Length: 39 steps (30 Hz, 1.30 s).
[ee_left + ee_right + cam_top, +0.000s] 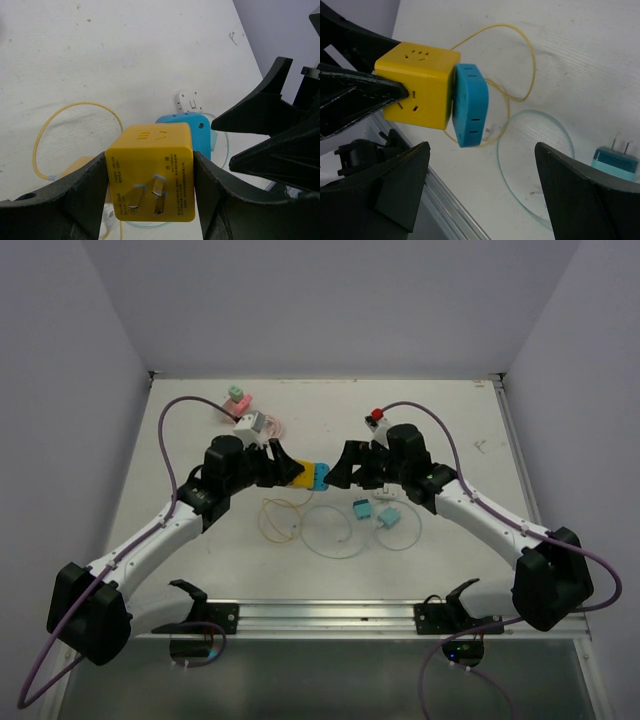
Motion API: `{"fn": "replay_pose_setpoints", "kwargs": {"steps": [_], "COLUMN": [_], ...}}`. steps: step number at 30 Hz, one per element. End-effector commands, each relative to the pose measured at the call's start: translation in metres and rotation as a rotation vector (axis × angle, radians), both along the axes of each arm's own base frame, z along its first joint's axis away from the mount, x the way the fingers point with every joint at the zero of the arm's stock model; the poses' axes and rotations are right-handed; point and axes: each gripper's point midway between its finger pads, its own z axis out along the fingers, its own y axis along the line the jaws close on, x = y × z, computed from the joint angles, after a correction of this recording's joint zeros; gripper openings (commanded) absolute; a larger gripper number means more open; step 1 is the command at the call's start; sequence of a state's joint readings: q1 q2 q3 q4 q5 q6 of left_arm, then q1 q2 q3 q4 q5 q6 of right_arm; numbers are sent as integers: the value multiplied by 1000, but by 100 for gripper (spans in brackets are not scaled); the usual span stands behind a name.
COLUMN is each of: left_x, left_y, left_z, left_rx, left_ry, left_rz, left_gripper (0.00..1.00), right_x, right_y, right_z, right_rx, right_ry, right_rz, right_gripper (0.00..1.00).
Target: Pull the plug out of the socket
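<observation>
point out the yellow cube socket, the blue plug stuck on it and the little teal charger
yellow plastic cube socket (150,170): left wrist view, front face above its two prongs
blue rounded plug (470,105): right wrist view, slotted side face
small teal charger (614,161): right wrist view, body below its prongs

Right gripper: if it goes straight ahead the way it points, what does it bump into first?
Probably the blue plug, just ahead of the open right gripper, stuck on the yellow socket cube that the left gripper holds. How far is hard to tell.
</observation>
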<state>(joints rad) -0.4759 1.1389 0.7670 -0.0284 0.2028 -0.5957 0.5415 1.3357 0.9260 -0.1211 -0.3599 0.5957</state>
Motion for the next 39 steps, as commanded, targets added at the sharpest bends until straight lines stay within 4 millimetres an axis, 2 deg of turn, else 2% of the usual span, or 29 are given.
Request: {"fn": "replay_pose_setpoints", "kwargs": {"steps": [1,3,5,12,18,21,25,32,39], "left_x": [12,9,6,-6,-14,-18,-18,-4,0], "left_y": [-15,-17,-19,-18,-19,-22,-23,-14,-14], "left_z": [61,63,64,85,95,98,97,85,95], "left_rx": [-137,-149,-161,-203,-248,-270,-282,-268,-327], "left_ry": [-143,-145,-147,-194,-215,-216,-202,-124,-105], "left_rz": [-35,-53,-63,-98,-147,-180,-181,-61,-26], "left_gripper": [0,0,0,0,0,0,0,0,0], "right_x": [-8,-5,-1,1,2,3,2,-3,-17], "right_y": [23,26,25,9,-10,-14,-12,-8,8], "right_z": [32,35,28,-12,-37,-42,-38,-11,10], "right_rx": [111,133,121,14,-38,-45,-32,-2,126], "right_ry": [-76,-87,-76,-52,-33,-26,-35,-122,-133], "right_rz": [75,71,54,7,-38,-48,-29,40,128], "right_gripper": [89,89,89,89,89,88,88,89,89]}}
